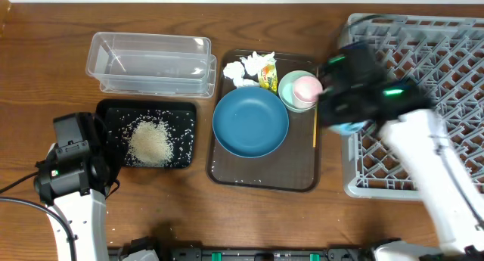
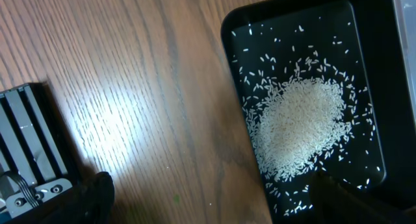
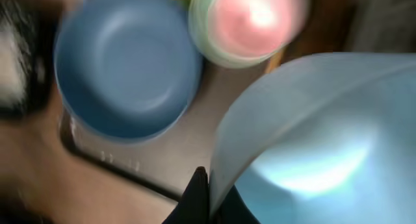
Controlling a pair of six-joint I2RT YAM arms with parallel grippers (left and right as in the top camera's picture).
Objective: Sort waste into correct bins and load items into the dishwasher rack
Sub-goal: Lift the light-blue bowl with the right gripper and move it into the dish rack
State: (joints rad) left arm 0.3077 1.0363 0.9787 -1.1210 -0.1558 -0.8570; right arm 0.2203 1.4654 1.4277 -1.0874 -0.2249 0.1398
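Though blurry, right gripper point(image 1: 347, 119) around light-blue bowl point(image 3: 312, 139).

Table point(image 2: 130, 87) was varnished wood with clear grain and a bright glare patch. Black tray point(image 2: 325, 16) was smooth plastic with a slight sheen. Rice point(image 2: 299, 126) was dry, matt white grains. Clear tub point(image 1: 151, 64) was glossy see-through plastic. Dishwasher rack point(image 1: 446, 57) was grey matt plastic lattice. Brown serving tray point(image 1: 265, 170) was smooth and semi-gloss. Dark-blue bowl point(image 1: 250, 122) had a smooth satin finish. Tissues point(image 1: 246, 68) were crumpled soft paper. Light-blue bowl point(image 3: 312, 139) looked glossy but was blurred.
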